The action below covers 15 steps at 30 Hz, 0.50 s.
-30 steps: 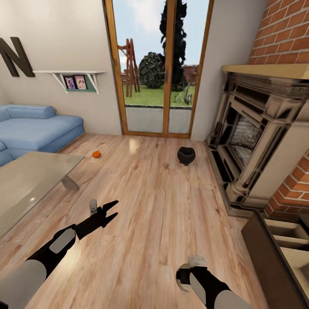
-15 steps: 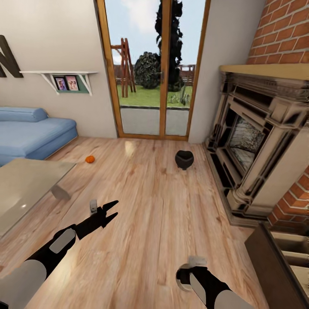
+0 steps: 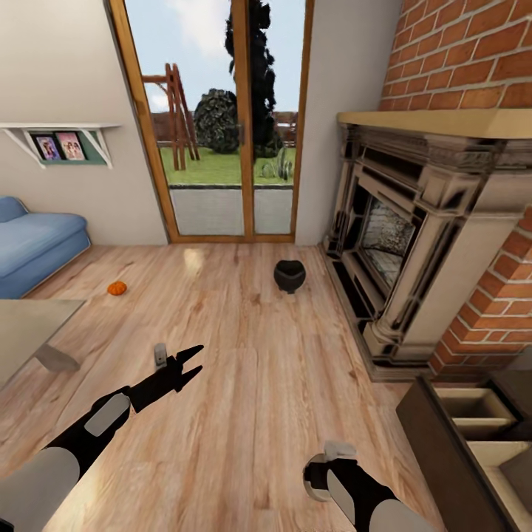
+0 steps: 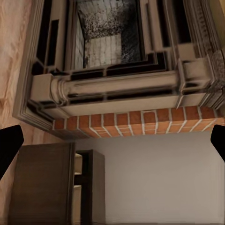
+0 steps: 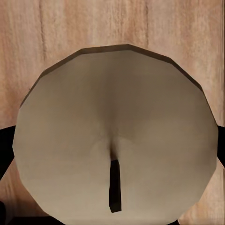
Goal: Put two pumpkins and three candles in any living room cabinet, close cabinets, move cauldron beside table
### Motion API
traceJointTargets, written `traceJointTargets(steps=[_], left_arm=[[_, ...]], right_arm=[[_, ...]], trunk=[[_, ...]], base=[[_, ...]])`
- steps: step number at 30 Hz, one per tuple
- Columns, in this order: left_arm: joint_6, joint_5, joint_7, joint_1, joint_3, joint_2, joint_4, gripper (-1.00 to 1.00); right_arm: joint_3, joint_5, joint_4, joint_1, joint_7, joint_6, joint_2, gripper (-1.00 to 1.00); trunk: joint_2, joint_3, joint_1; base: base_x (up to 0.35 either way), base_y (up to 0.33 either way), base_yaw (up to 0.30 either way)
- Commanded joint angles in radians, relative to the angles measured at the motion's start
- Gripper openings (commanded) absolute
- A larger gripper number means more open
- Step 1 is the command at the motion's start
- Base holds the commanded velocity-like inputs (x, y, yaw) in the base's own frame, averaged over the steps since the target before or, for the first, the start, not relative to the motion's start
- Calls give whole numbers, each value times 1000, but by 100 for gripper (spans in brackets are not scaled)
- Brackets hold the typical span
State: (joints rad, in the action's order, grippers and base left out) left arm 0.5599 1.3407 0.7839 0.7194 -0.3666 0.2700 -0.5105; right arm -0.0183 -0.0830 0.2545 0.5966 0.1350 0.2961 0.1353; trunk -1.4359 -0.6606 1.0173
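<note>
Wooden planks in a warm pale tone cover the floor [image 3: 251, 355] of a living room, running up to a glazed door [image 3: 214, 125] with an orange-brown frame that looks onto a lawn. At the right stands an ornate stone fireplace [image 3: 414, 244] set in red brick. A blue sofa [image 3: 33, 244] sits against the wall at the left under a white shelf [image 3: 63, 133] with two framed pictures, and the corner of a glass-topped counter [image 3: 29, 332] shows at the left edge.

One small, squat, bright-orange pumpkin [image 3: 117, 288] lies on the floor between the sofa and the counter's far corner. The cauldron [image 3: 290, 275], round-bellied and matte black with a flared rim, stands upright on the floor just to the left of the fireplace's far end and well apart from the counter. At the lower right the dark brown cabinet [image 3: 451, 436] stands open, its pale beige compartments visible.

The left pincer [image 3: 191, 363] hangs over the floor with its two black fingers spread apart and nothing between them. The right pincer [image 3: 329, 462] is low in the head view; its wrist view shows a stubby grey-olive candle [image 5: 115, 150] end-on with a dark wick, black fingers [image 5: 7, 150] touching it at both sides, closed around it.
</note>
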Motion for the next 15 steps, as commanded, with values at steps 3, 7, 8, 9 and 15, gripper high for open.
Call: traceJointTargets(steps=[3, 7, 8, 9, 15], left_arm=[[0, 0, 0, 0, 0, 0, 0, 100], [0, 0, 1, 0, 0, 0, 0, 100], [0, 0, 1, 0, 0, 0, 0, 100], [0, 0, 1, 0, 0, 0, 0, 100], [0, 1, 2, 0, 0, 0, 0, 100]], right_arm=[[0, 0, 0, 0, 0, 0, 0, -100], [0, 0, 0, 0, 0, 0, 0, -100], [0, 0, 0, 0, 0, 0, 0, -100], [0, 0, 0, 0, 0, 0, -1, -100], [0, 0, 0, 0, 0, 0, -2, -100]], trunk=[[0, 0, 0], [0, 1, 0], [0, 1, 0], [0, 1, 0], [0, 4, 0]], base=[[1, 0, -280], [0, 0, -280], [0, 0, -280], [0, 0, -280], [0, 0, -280]])
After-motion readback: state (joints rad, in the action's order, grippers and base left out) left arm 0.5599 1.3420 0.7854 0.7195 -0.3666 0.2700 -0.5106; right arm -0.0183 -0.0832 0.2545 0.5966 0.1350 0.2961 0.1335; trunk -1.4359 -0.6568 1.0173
